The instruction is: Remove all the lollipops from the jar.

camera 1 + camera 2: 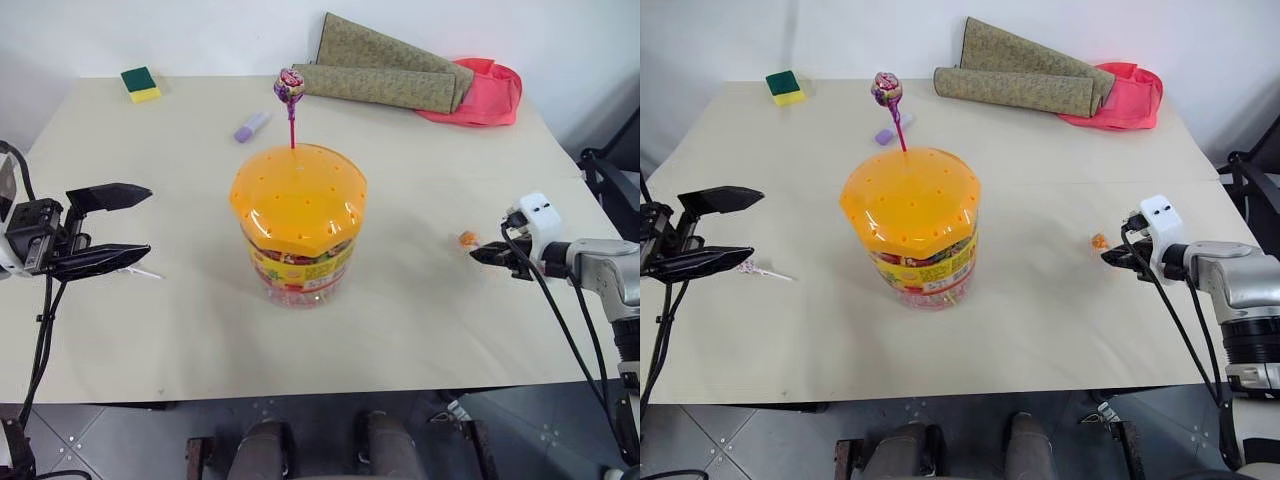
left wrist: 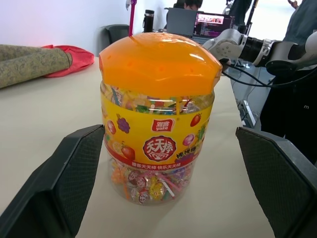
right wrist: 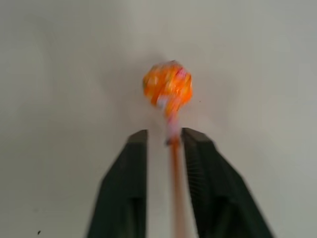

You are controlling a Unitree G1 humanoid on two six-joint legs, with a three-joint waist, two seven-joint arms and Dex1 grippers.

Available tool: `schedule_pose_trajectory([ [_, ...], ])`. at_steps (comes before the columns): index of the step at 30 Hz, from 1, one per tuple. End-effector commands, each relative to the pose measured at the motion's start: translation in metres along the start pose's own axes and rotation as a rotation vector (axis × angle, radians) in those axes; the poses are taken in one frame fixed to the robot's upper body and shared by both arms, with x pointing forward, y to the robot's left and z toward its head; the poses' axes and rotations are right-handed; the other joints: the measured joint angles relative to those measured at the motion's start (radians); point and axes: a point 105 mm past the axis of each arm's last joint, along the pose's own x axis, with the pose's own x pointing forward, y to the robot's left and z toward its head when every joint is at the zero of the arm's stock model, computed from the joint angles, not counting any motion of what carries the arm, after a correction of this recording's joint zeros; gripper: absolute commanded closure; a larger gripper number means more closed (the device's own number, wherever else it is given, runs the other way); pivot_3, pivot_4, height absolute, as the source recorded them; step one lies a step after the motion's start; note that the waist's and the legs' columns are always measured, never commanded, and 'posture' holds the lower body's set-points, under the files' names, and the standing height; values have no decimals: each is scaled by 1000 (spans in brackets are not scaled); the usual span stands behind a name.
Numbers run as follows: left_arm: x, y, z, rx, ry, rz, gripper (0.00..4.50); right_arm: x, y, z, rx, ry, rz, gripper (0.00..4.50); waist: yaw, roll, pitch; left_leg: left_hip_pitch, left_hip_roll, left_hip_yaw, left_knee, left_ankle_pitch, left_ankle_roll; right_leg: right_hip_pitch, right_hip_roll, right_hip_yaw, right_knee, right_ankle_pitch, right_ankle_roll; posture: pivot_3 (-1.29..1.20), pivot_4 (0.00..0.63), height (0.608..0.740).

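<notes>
The jar (image 1: 298, 250), a clear tub with a colourful label and a domed orange lid (image 1: 298, 200), stands mid-table. One purple lollipop (image 1: 290, 85) sticks upright from a hole in the lid. A silvery-pink lollipop (image 1: 746, 266) lies on the table by my left gripper (image 1: 148, 222), which hangs open to the jar's left, with its fingers (image 2: 79, 163) facing the jar. An orange lollipop (image 3: 167, 87) lies on the table at the right. Its stick runs between the parted fingers of my right gripper (image 1: 478, 254), which is open and low over the table.
A lilac cylinder (image 1: 250, 127) lies behind the jar. A green and yellow sponge (image 1: 140, 83) sits at the far left corner. Rolled olive cloth (image 1: 385, 70) and a red-pink cloth (image 1: 485, 95) lie along the far edge of the beige table (image 1: 400, 330).
</notes>
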Motion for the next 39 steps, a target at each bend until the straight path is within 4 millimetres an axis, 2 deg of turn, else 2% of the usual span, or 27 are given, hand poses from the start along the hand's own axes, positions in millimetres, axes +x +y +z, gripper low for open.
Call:
schedule_pose_trajectory([
  [1,-7,-12,14,61,11,-56,0,-19,-3,15,-52,-49,-27,2111,-1,0,0,0,0,0,0,0,0,0,0,0,0,0,0,0,150,740],
  [4,-9,-14,15,62,11,-53,0,-35,9,31,-99,-93,-7,1122,-1,1,0,0,0,0,0,0,0,0,0,0,0,0,0,0,150,740],
  [7,-9,-15,18,68,8,-52,0,-59,30,64,-194,-198,40,99,0,1,1,0,0,0,0,0,0,0,0,0,0,0,0,0,150,740],
  [8,-10,-15,18,69,7,-51,0,-64,36,70,-212,-220,51,44,0,1,1,0,0,0,0,0,0,0,0,0,0,0,0,0,150,740],
  [10,-10,-16,19,68,7,-51,0,-75,52,93,-248,-312,96,44,-1,1,1,0,0,0,0,0,0,0,0,0,0,0,0,0,150,740],
  [13,-10,-16,22,72,5,-50,0,-91,87,129,-336,-447,230,44,-3,2,1,0,0,0,0,0,0,0,0,0,0,0,0,0,150,740],
  [16,-7,-14,27,88,-4,-58,0,-81,122,164,-408,-570,392,44,-6,2,1,1,1,0,0,0,-1,0,1,1,0,0,0,0,150,740],
  [17,-6,-14,28,91,-7,-60,0,-78,128,171,-416,-589,422,44,-6,2,1,1,1,0,0,0,-1,0,1,1,0,0,0,0,150,740],
  [19,-5,-13,29,95,-14,-63,0,-72,136,178,-426,-610,475,44,-5,2,1,1,1,0,0,0,-1,0,1,0,0,0,0,0,150,740],
  [24,-4,-13,34,109,-19,-58,0,-48,175,201,-460,-664,700,44,-7,2,1,0,-1,0,0,0,0,-1,0,0,1,0,0,0,150,740],
  [27,-5,-15,37,119,-18,-49,0,-45,198,209,-473,-691,834,44,-8,2,1,0,0,0,0,0,0,-1,0,-1,1,0,0,0,150,740],
  [32,-6,-20,37,123,-19,-34,0,-39,221,219,-487,-729,939,44,-12,2,1,0,0,-1,0,0,0,-1,0,-1,1,0,0,0,150,740],
  [36,-7,-24,35,127,-27,-26,0,-41,237,231,-501,-767,995,44,-17,2,1,0,0,-1,0,0,0,-1,0,-1,2,0,0,0,150,740],
  [39,-7,-26,34,127,-29,-23,0,-41,243,235,-521,-775,1009,982,-19,2,1,0,0,-2,0,0,0,-1,0,-1,2,0,0,0,150,740],
])
